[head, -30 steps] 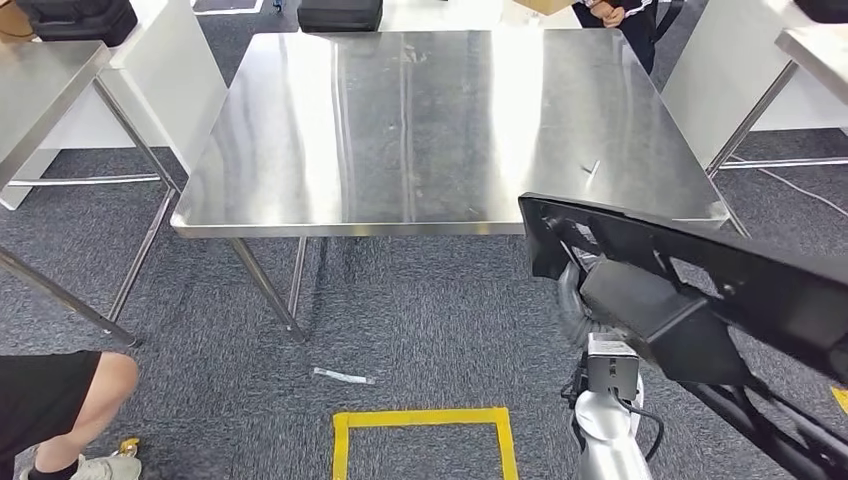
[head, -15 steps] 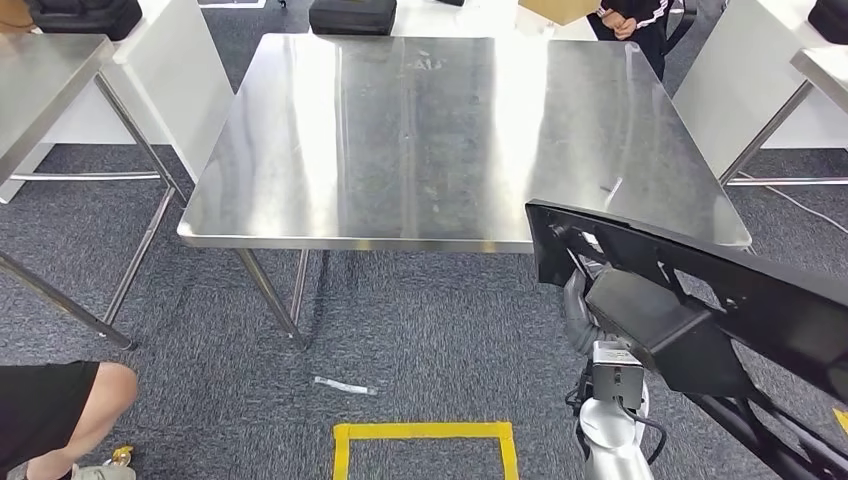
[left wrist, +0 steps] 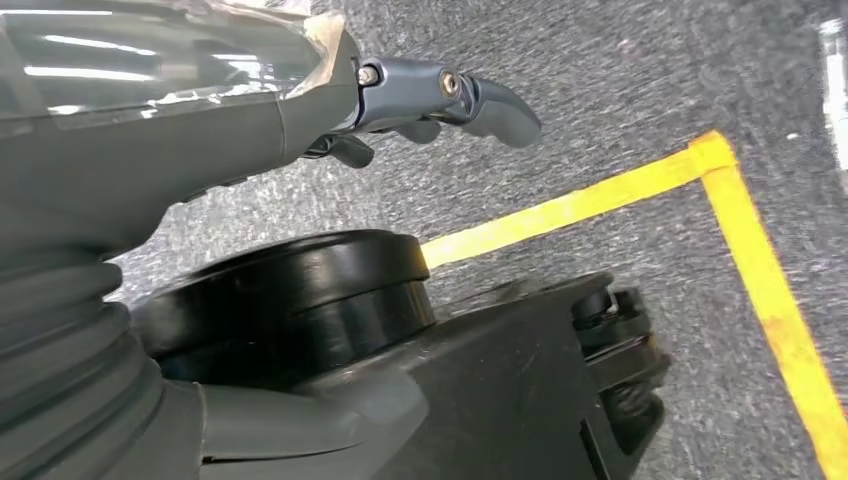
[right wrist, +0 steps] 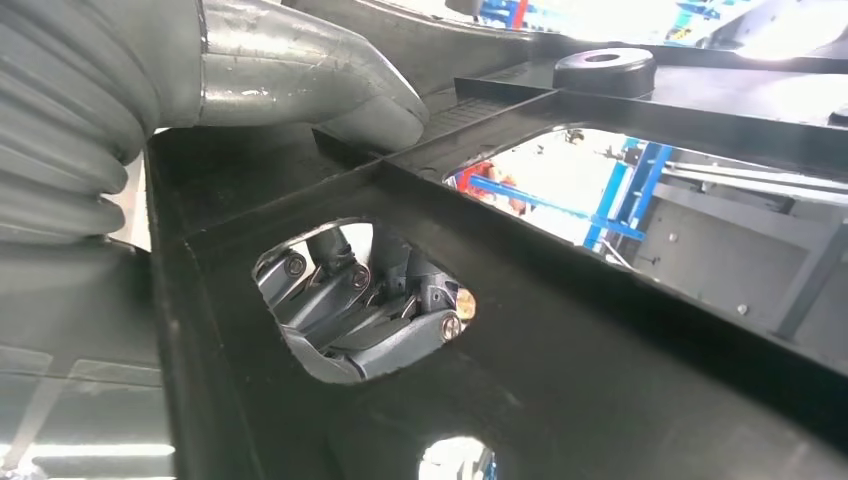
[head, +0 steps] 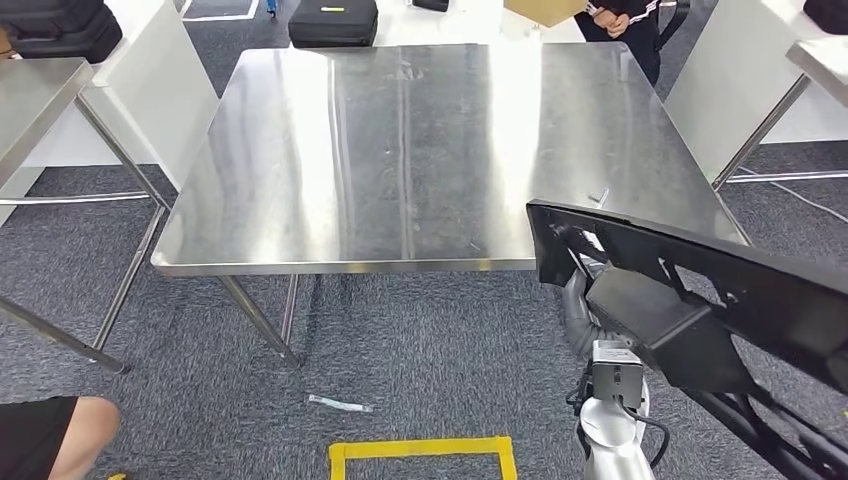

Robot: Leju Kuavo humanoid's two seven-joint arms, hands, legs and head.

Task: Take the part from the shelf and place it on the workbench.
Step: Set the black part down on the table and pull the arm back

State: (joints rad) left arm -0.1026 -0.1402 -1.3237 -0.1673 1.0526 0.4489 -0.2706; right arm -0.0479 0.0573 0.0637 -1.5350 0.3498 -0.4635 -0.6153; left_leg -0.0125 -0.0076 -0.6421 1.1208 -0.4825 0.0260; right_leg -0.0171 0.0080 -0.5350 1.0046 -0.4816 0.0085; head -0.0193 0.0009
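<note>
Ahead, a steel bench [head: 400, 150] is seen from above, its near edge running across the middle of the head view. A large black plastic part [head: 700, 290], long and flat with cut-out openings, is held in the air at the lower right, off the bench; its one end overlaps the near edge close to the near right corner. The part is grasped by the right robot hand [right wrist: 360, 320]: in the right wrist view the thumb is pressed on one face of the part and the dark fingers [right wrist: 330, 300] are seen curled behind it through an opening. The left robot hand [left wrist: 440, 100] is shown in the left wrist view above grey carpet [head: 420, 330], fingers curled inward with nothing between them. A square of yellow tape [head: 420, 450] is laid on the carpet before the bench. A person in dark clothes [head: 625, 20] is sitting beyond the far right corner.
</note>
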